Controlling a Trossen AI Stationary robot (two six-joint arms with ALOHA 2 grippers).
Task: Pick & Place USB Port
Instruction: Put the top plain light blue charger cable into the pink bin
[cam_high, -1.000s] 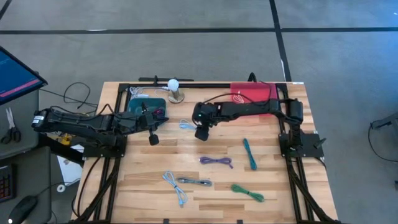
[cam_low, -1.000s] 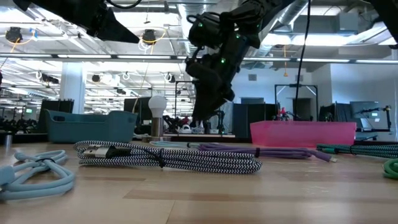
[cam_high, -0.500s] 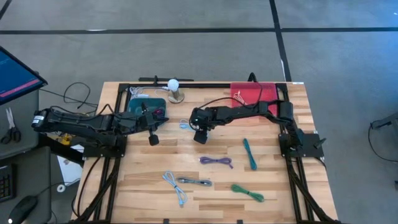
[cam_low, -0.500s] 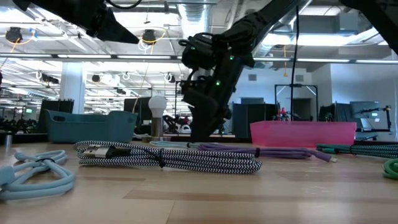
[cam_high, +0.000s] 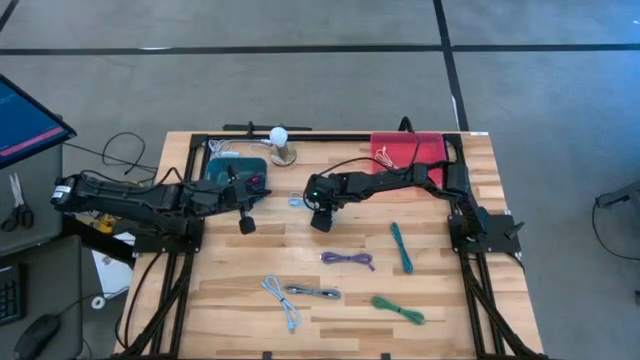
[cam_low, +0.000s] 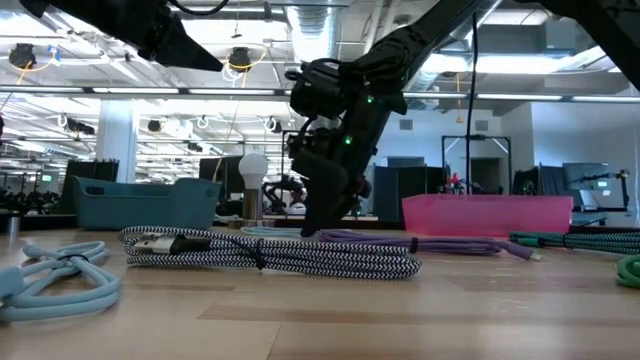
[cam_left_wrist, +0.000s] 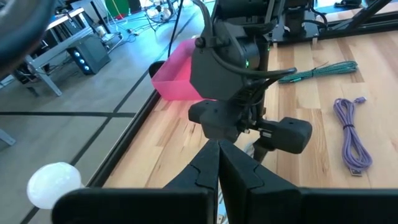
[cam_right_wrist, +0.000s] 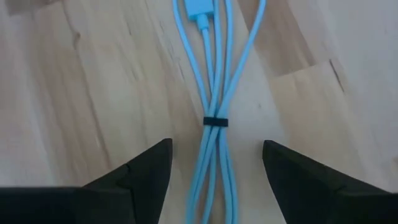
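Right claw (cam_right_wrist: 214, 163) low over the light blue USB cable (cam_right_wrist: 213, 93), fingers spread apart, one to each side of the bundle, not touching it. The cable is a thin, smooth, folded bundle cinched by a small dark tie (cam_right_wrist: 214, 121) near mid-length. Its long axis runs straight ahead of the claw, between the fingers; the flat blue plug end (cam_right_wrist: 200, 9) points away from the claw.

In the high view the cable (cam_high: 299, 201) lies on the wooden tabletop (cam_high: 440, 290), just beside the right claw (cam_high: 320, 218), between the teal bin (cam_high: 232, 170) and the pink bin (cam_high: 410, 150). Tabletop is pale planked wood with visible grain.

Left claw (cam_left_wrist: 219, 163) hangs near the teal bin, fingers pressed together, holding nothing.

Other cables nearer the front of the tabletop: purple (cam_high: 348, 259), teal-green (cam_high: 401, 246), bright green (cam_high: 398, 309), a second light blue one (cam_high: 282, 300), and a black-and-white braided one (cam_low: 270, 253). White bulb lamp (cam_high: 280, 140) stands at the rear edge.
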